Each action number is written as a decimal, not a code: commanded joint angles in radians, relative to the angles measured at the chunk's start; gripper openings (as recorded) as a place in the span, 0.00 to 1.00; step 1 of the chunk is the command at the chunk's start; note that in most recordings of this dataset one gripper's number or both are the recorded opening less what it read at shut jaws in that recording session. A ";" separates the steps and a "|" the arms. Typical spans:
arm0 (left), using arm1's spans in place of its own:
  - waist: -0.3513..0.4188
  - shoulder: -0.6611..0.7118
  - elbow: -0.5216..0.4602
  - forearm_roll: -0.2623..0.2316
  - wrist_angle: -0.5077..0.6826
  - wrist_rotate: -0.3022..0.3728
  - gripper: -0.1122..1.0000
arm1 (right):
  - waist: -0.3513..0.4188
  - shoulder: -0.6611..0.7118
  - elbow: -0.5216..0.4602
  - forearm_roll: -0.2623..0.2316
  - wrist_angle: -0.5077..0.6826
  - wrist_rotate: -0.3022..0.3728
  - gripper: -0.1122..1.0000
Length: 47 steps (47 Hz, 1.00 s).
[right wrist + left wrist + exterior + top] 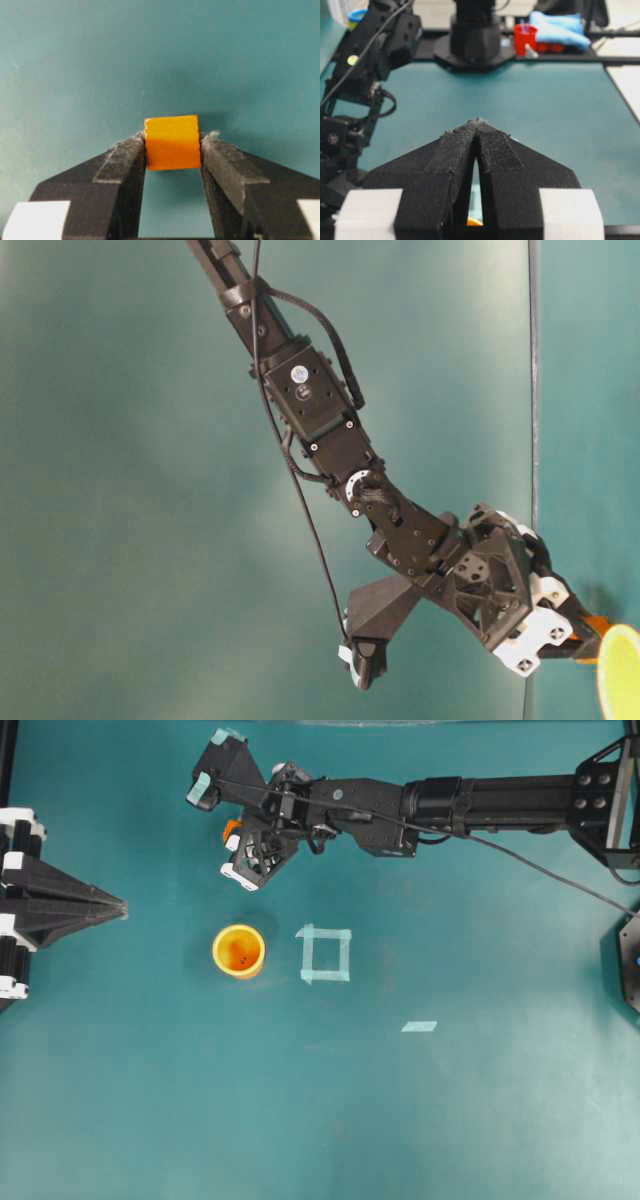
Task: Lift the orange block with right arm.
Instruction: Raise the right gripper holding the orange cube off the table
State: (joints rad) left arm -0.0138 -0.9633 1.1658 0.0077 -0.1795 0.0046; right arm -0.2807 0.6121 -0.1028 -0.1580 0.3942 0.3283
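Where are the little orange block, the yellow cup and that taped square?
orange block (172, 142): right wrist view, front face.
yellow cup (238, 951): overhead view, inside bottom.
taped square (306, 952): overhead view, left strip.

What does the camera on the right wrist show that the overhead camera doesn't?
Only the right wrist view shows the right gripper with both fingers pressed against the sides of the orange block, jaws closed on it.

Only the overhead view shows the yellow cup, the tape square, the left gripper shut and apart, and the long right arm.

Both show the block, a mere orange sliver from overhead, and the teal table.
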 commanded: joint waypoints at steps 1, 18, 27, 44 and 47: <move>0.003 0.003 -0.031 0.003 -0.006 0.003 0.10 | 0.011 -0.051 -0.012 -0.002 0.003 0.002 0.47; 0.003 0.000 -0.031 0.005 -0.002 0.003 0.10 | 0.028 -0.127 -0.012 -0.002 0.034 0.002 0.47; 0.003 0.000 -0.031 0.003 -0.002 0.003 0.10 | 0.029 -0.158 -0.011 -0.002 0.060 0.000 0.47; 0.003 0.000 -0.031 0.003 0.003 0.003 0.10 | 0.031 -0.232 -0.020 -0.002 0.101 0.000 0.47; 0.003 0.000 -0.031 0.003 0.006 0.003 0.10 | 0.031 -0.245 -0.021 -0.002 0.101 0.000 0.47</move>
State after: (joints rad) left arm -0.0138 -0.9679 1.1658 0.0092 -0.1718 0.0061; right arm -0.2531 0.4357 -0.1028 -0.1580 0.4970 0.3283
